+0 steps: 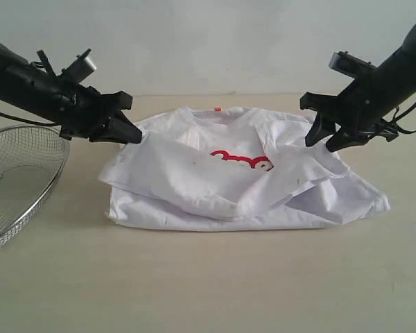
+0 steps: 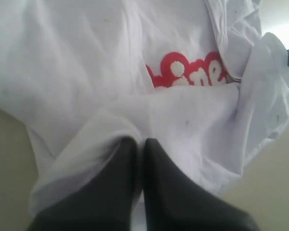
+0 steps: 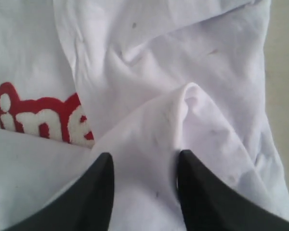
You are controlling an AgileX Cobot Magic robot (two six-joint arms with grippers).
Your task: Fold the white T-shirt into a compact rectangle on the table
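The white T-shirt lies loosely folded in the middle of the table, its red lettered band partly covered and the orange collar tag at the far edge. My left gripper is shut on the shirt's left edge, holding it slightly raised. In the left wrist view its fingers meet with white cloth around them. My right gripper is at the shirt's right side. In the right wrist view its fingers stand apart over the cloth.
A round steel wire-mesh basket stands at the left edge of the table, under the left arm. Bare beige tabletop stretches in front of the shirt and to its right. A pale wall rises behind.
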